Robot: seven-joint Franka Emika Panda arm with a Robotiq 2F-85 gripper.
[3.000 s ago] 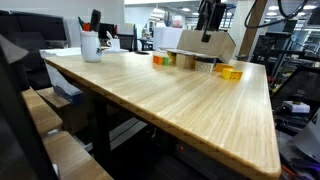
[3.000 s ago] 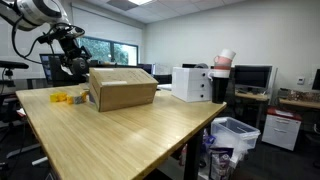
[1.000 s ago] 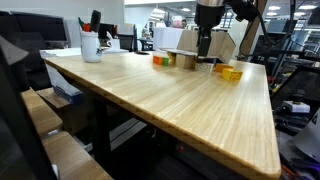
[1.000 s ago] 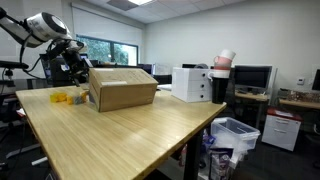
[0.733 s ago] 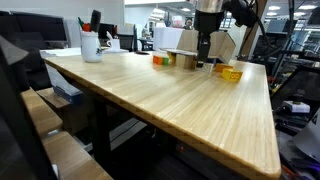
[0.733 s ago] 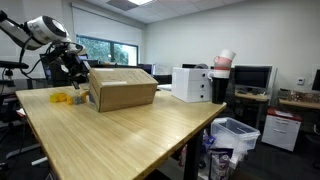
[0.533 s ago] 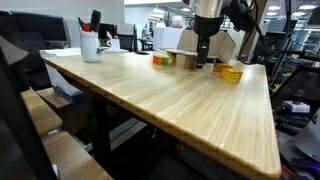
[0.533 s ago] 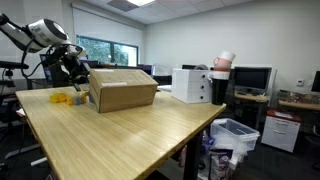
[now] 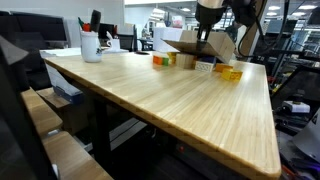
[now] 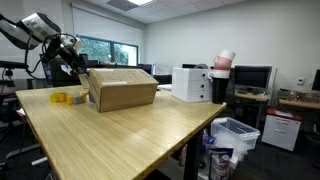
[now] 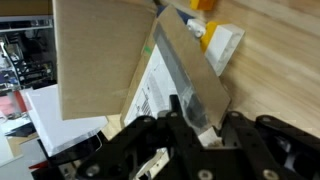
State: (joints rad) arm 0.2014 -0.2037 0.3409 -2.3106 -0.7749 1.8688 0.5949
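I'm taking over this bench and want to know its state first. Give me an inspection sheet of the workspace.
surface: light wooden table, no spills seen.
job's things: cardboard box; one flap stands raised and runs between the gripper's fingers.
clutter: yellow blocks beside the box; white mug of pens near a far corner.
grippers: gripper is part open around the flap, above the box's edge.
cables: black cables hang near the arm.
surroundings: white case, monitors and a lined bin beyond the table.
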